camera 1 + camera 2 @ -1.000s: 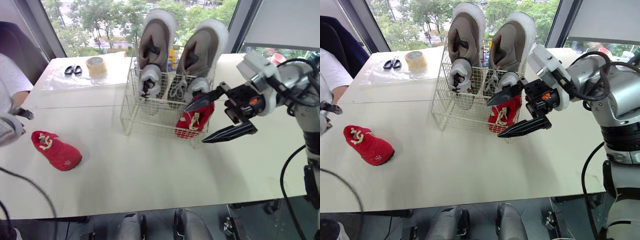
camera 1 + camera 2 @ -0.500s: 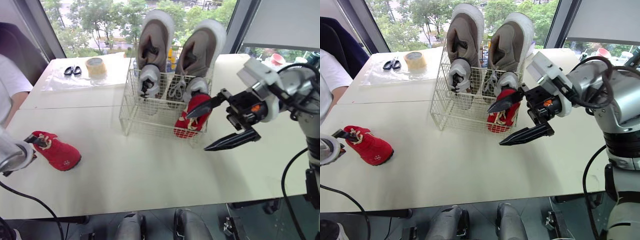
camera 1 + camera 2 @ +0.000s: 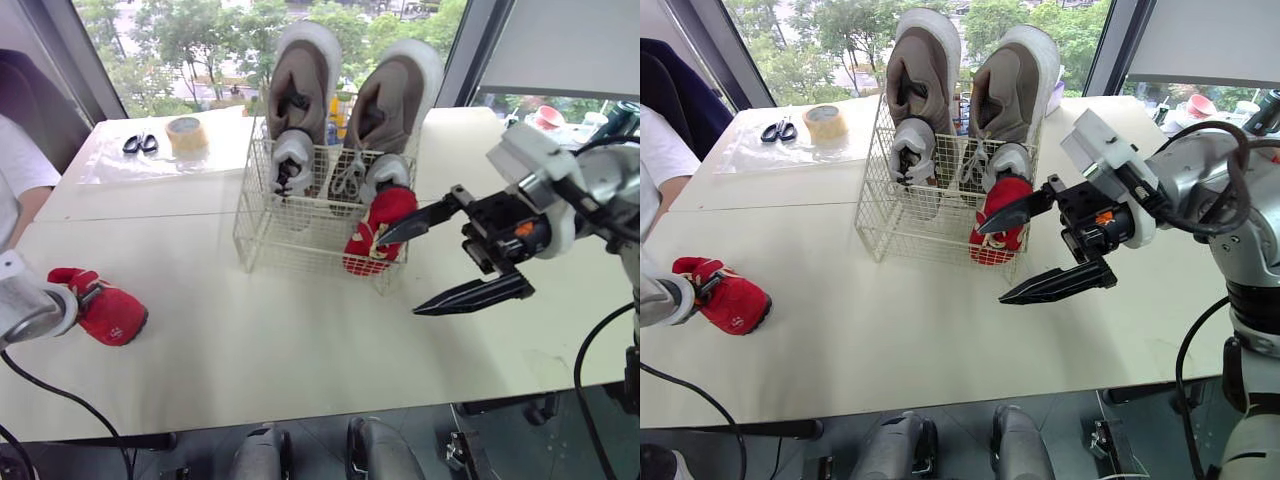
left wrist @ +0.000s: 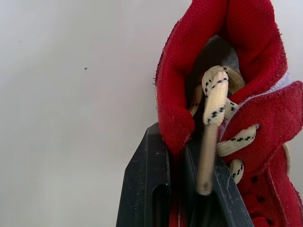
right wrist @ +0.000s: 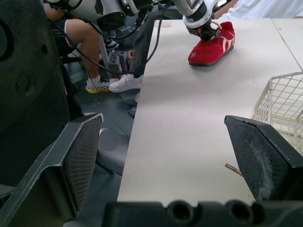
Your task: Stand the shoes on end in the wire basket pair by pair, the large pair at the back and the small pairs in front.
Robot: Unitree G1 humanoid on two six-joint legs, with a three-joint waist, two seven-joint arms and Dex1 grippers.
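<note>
Two large grey-brown sneakers [image 3: 298, 95] stand on end at the back of the white wire basket [image 3: 262, 238], with one small red cloth shoe [image 3: 375, 228] on end in its front right corner. Second small red cloth shoe [image 3: 110, 313] lies on the white table [image 3: 300, 350] well left of the basket, left gripper [image 4: 182, 156] clamped on the rim of its opening. Right gripper [image 3: 397, 276] hangs just beside the basket's front right, fingers spread wide, holding nothing.

Head stereo overlooks table [image 3: 300, 340]; left wrist against shoe [image 4: 265, 118].
</note>
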